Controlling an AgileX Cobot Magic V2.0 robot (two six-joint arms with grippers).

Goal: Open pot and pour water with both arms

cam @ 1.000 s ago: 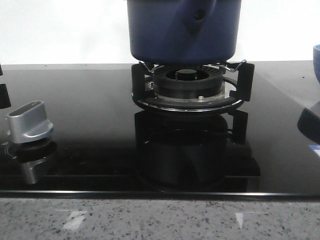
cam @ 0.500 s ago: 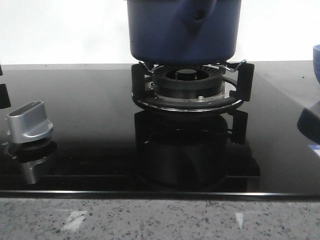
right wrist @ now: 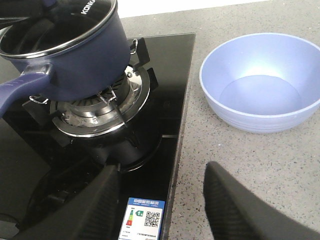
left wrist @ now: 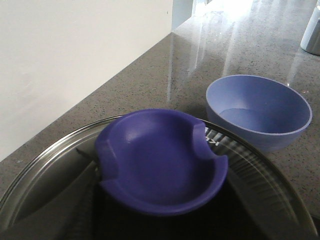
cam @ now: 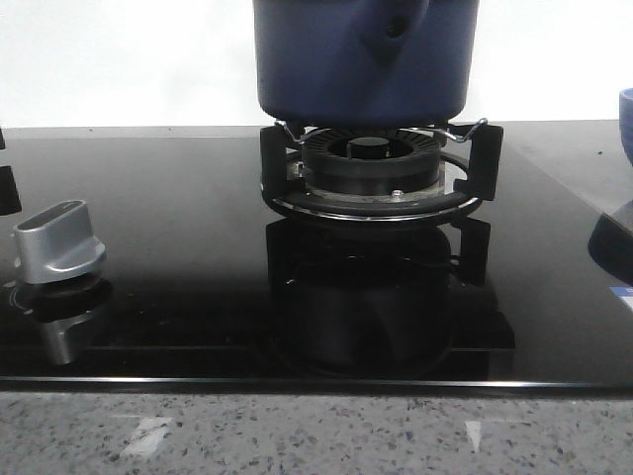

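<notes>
The dark-blue pot (cam: 356,69) stands on the gas burner (cam: 371,173), its handle stub with the round hole (cam: 396,28) facing the camera. In the right wrist view the pot (right wrist: 75,60) is covered, with the glass lid (right wrist: 75,15) sitting on its rim. My left gripper (left wrist: 159,192) is shut on the lid's blue knob (left wrist: 160,155), with the glass lid (left wrist: 50,170) around it. My right gripper (right wrist: 162,170) is open and empty over the stove's right edge, apart from the pot's handle (right wrist: 15,92).
A light-blue bowl (right wrist: 262,82) sits on the speckled counter right of the stove; it also shows in the left wrist view (left wrist: 257,112) and at the front view's right edge (cam: 626,119). A silver control knob (cam: 59,237) stands front left. An energy label (right wrist: 142,217) is stuck near the stove's edge.
The pot has shifted very slightly to the right in the front view. Nothing else has visibly moved.
</notes>
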